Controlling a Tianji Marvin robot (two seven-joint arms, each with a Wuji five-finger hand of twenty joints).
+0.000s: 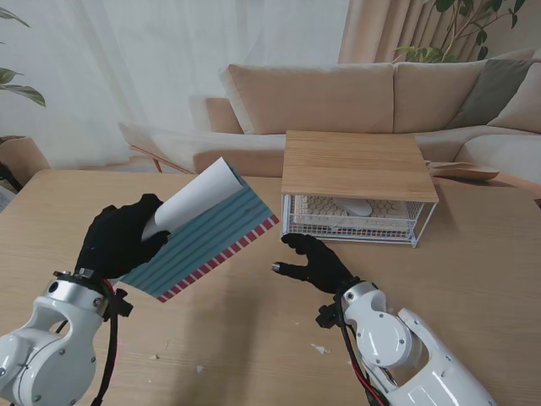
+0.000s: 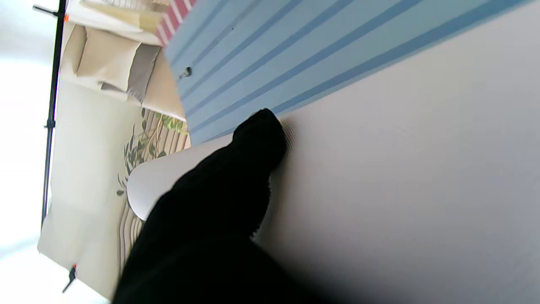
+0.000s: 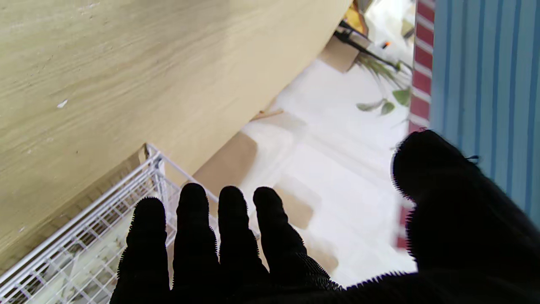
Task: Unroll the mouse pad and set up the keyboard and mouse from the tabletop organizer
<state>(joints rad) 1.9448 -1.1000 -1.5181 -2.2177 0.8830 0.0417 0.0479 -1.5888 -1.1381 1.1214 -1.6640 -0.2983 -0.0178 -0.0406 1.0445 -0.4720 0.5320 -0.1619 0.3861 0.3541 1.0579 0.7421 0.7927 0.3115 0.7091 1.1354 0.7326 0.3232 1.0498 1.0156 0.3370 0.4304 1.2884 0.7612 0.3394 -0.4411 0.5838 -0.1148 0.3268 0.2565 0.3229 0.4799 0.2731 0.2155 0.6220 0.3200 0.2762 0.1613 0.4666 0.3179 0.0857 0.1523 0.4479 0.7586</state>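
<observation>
Keyboard (image 1: 338, 208) half hidden inside organizer (image 1: 358, 166).

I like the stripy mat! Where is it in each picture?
Stand view: the half-unrolled blue-striped mouse pad with a red-checked edge is held up at centre left by the left hand.
Left wrist view: it fills most of the picture.
Right wrist view: along one side edge.
Shared landmark: the red-checked edge.

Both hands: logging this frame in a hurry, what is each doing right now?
Left hand: shut on the partly unrolled blue-striped mouse pad.
Right hand: open, fingers spread, holding nothing.
</observation>
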